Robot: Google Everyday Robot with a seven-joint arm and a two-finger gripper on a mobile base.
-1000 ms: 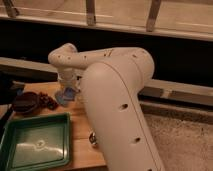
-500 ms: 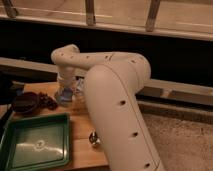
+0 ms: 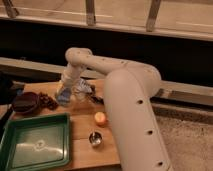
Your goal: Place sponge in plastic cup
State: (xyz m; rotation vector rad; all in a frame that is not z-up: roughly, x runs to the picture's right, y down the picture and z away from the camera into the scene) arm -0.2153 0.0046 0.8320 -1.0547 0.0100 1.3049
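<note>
The end effector (image 3: 64,89) (clenched) hangs beside the foil wrapper (image 3: 83,89), the sponge (image 3: 62,97) seemingly pinched at its tip.

Closed end effector (image 3: 63,94) over wooden table (image 3: 82,129) beside foil wrapper (image 3: 83,89), green tray (image 3: 25,152), orange fruit (image 3: 100,118)

My gripper (image 3: 63,95): closed, low over the far left of the table (image 3: 81,126).
Left of it: the dark red plate (image 3: 25,102) stands close and blocks that way.
Right of it: the foil wrapper (image 3: 83,89) sits just beside.
Near left: the green tray (image 3: 35,145) fills the corner.
Near middle: the orange fruit (image 3: 101,118) and metal cup (image 3: 95,139) stand apart, with a bare strip of wood between them and the tray.
Right: my own arm (image 3: 131,110) walls off that side.
</note>
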